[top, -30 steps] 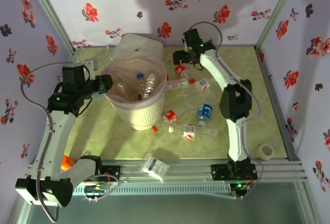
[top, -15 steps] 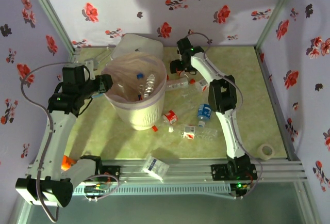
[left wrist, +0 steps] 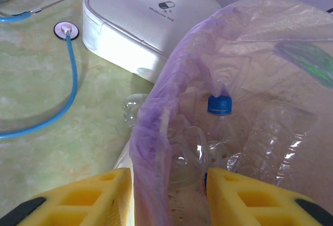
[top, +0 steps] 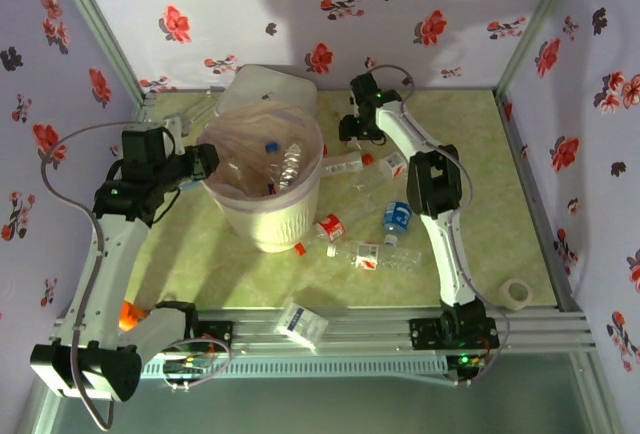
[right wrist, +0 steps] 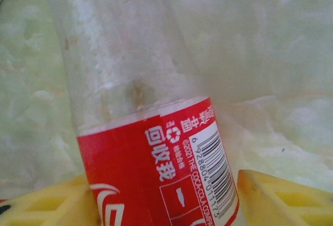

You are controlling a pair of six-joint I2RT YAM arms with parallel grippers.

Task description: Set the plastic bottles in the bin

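Note:
The cream-white bin (top: 265,224) with its pinkish liner (left wrist: 156,132) stands left of centre and holds several clear bottles, one with a blue cap (left wrist: 219,104). My left gripper (top: 207,162) is open, and its yellow fingers (left wrist: 99,195) straddle the bin's left rim. My right gripper (top: 350,132) is low at the table behind the bin's right side. It stands open around a red-labelled plastic bottle (right wrist: 156,153) that lies on the table and fills the gap between the fingers (right wrist: 276,197). Other bottles lie right of the bin: a clear one (top: 345,162), three red-labelled ones (top: 392,164) (top: 330,226) and a blue-labelled one (top: 397,216).
A white medicine case lies behind the bin, with a blue stethoscope (left wrist: 70,80) on the green table beside it. A white-and-blue carton (top: 301,322) sits on the front rail. A tape roll (top: 516,292) is at the front right. Floral walls close in three sides.
My right gripper has dropped down onto the red-labelled bottle behind the bin, and its elbow has swung in. The left arm has not moved.

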